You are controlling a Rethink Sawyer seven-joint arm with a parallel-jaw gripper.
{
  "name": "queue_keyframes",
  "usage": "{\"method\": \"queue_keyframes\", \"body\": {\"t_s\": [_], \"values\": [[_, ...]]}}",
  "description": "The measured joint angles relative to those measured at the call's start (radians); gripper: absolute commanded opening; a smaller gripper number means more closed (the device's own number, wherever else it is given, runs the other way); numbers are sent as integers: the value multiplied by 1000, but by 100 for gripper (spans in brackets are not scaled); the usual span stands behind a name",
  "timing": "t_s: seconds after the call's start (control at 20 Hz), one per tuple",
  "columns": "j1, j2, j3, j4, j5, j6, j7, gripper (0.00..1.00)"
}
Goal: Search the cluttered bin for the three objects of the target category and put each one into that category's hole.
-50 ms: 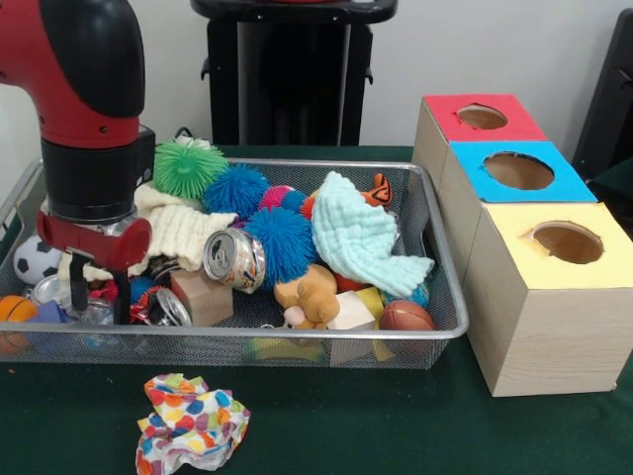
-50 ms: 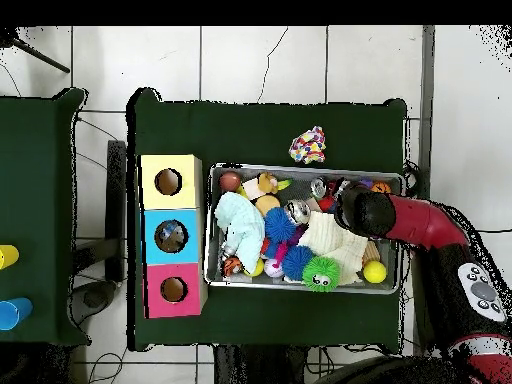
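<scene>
Down at the bin's [image 1: 435, 327] end farthest from the boxes [image 1: 539, 297], the hand [image 1: 97, 297] hangs with fingers apart, seemingly straddling a shiny can [image 1: 163, 305], while another can [image 1: 234, 260] lies just boxward of it, long axis slanting toward the hand.

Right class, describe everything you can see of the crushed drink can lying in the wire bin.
The can is silvery metal with printed markings, dented along its side. It lies on its side in the mesh bin, its round top end with the pull-tab facing the front-left. It rests between a wooden block at its lower left and a spiky blue ball at its right, touching both as far as shows. From overhead it shows as a small shiny disc near the bin's middle.
</scene>
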State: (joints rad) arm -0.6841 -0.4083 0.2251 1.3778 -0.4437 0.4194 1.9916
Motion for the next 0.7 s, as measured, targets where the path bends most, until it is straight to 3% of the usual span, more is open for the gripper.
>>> {"method": "queue_keyframes", "body": {"t_s": [0.7], "values": [[27,22,-38,-12,0,-37,0,100]]}}
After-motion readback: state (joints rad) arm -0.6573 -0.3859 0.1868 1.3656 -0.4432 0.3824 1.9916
